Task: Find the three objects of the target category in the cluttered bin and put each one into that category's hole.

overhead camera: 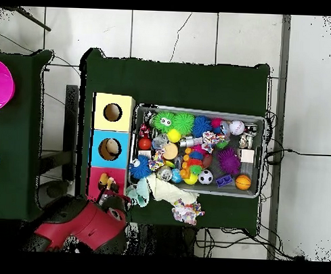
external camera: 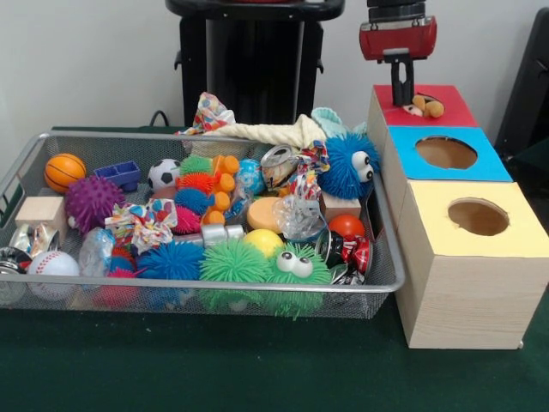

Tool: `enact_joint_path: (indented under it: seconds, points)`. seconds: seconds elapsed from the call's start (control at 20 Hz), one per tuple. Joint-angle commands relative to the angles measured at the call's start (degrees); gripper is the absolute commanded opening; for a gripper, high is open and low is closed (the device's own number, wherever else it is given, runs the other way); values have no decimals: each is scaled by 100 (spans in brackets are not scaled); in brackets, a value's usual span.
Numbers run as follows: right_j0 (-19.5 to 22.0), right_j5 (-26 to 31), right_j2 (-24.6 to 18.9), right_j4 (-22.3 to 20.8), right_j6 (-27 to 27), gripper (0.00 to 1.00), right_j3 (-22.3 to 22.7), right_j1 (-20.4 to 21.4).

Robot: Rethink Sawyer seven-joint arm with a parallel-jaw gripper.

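Green cloth is covering the table (external camera: 257, 378), where a wire bin (external camera: 214, 287) is sitting crammed with spiky balls, sports balls and rope toys, just beside a wooden box (external camera: 467, 292) with red, blue and yellow tops, each with a hole. Above the red hole (external camera: 425, 105) the gripper (external camera: 403, 94) is hanging (its fingers are together), with a small tan object (external camera: 429, 107) lying at that hole.

No text, label, brand, number or sign can be read in either view. The three-coloured box (external camera: 467, 215), the wire bin (external camera: 171, 292) and the toys in it carry no legible writing.
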State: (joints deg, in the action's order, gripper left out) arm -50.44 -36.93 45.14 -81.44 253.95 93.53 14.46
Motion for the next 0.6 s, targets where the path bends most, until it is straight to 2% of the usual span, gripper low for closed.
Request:
enact_joint_path:
  seconds: [0.05, 0.3, 0.6]
  points:
    - [340, 841, -1294, 29, 1724, 0, -721, -302]
    - [337, 610, -1201, 29, 1746, 0, -671, -217]
    - [172, -19, -765, 73, 1795, 0, -561, -267]
